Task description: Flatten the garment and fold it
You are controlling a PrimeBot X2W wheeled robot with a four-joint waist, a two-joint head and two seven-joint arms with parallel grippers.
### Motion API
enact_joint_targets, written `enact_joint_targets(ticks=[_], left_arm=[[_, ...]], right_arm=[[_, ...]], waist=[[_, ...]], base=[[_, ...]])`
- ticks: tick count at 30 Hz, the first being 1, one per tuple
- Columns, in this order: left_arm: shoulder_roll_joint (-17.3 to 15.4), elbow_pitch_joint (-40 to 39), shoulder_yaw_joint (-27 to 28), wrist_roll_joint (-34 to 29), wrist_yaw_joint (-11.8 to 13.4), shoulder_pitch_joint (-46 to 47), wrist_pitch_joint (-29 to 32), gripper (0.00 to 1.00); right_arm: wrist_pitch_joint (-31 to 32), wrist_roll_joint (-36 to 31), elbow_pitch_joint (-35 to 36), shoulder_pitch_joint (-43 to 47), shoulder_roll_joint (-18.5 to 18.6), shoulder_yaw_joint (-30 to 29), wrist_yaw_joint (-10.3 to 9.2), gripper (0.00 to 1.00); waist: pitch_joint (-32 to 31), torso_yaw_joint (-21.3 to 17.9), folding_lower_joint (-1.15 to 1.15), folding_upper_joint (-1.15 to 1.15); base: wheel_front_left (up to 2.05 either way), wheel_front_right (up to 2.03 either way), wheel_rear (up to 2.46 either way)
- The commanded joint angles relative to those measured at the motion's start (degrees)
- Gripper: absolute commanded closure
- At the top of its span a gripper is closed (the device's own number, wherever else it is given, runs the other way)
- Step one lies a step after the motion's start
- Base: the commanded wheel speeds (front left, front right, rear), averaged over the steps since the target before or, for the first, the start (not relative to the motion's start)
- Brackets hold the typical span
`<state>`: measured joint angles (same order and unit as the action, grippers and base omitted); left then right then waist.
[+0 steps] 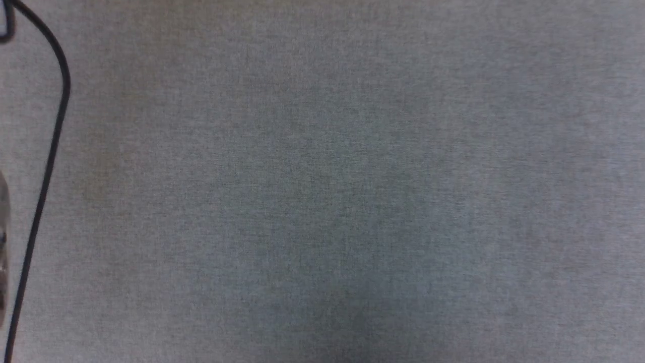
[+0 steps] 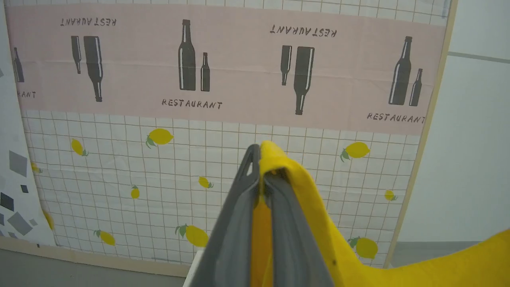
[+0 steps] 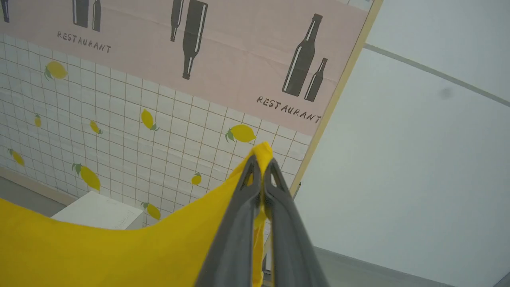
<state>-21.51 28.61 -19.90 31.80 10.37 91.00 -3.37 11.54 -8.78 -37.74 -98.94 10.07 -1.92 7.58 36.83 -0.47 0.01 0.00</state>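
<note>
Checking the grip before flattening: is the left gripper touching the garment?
Touching. The left wrist view shows the left gripper shut on the garment, yellow cloth pinched between its fingers.

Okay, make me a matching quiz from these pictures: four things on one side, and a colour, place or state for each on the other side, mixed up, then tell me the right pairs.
Things:
1. garment
2. left tool
3. cable
4. box

Descriptions:
A. white, in front of the lemon-print sheet
B. black, running down the left side of the grey surface
C. bright yellow, also pinched in the right tool
D. shut on yellow fabric

Pairs: 1-C, 2-D, 3-B, 4-A
</note>
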Motion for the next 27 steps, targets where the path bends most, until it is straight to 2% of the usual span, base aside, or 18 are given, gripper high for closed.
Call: enact_joint_targets(ticks=[1, 5, 9, 13, 17, 22, 27], left_arm=[[-0.2, -0.4, -0.5, 0.8, -1.4, -1.7, -0.4, 1.0], [-1.4, -3.1, -1.2, 2.3, -4.4, -5.5, -0.1, 1.0], [-3.2, -9.5, -0.8, 4.4, -5.5, -12.0, 0.8, 1.0], [-5.6, -18.9, -0.1, 5.9, -4.1, -21.3, 1.7, 1.0], [-7.7, -28.7, 0.1, 7.3, -1.8, -33.7, 2.4, 1.0], [-10.2, -38.8, 0.0, 7.5, 1.9, -48.8, 2.0, 1.0], [-13.1, -45.3, -1.6, 5.7, 5.2, -63.8, 0.9, 1.0]], right_arm=[[-0.6, 1.7, 0.1, 1.7, 0.3, 0.6, -0.09, 1.0], [-0.2, 7.1, 2.6, 5.6, 1.9, 3.1, -0.09, 1.0], [1.6, 14.0, 9.9, 12.3, 4.7, 3.9, -0.09, 1.0], [4.7, 19.8, 20.5, 22.5, 8.1, 2.5, -0.09, 1.0], [8.5, 23.7, 32.7, 36.2, 9.1, -1.6, -0.09, 1.0], [12.9, 25.7, 46.0, 52.1, 6.3, -7.5, -0.09, 1.0], [15.7, 26.7, 55.6, 66.7, 0.9, -12.4, -0.09, 1.0]], waist=[[1.4, 1.1, -0.01, 0.0], [0.8, 1.5, -0.01, 0.0], [-0.7, 1.7, -0.01, 0.0], [-3.3, 1.9, -0.01, 0.0], [-7.6, 2.1, -0.01, 0.0], [-12.6, 2.0, -0.01, 0.0], [-17.4, 1.7, -0.01, 0.0]], base=[[0.0, 0.0, 0.0], [0.0, 0.0, 0.0], [0.0, 0.0, 0.0], [0.0, 0.0, 0.0], [0.0, 0.0, 0.0], [0.0, 0.0, 0.0], [0.0, 0.0, 0.0]])
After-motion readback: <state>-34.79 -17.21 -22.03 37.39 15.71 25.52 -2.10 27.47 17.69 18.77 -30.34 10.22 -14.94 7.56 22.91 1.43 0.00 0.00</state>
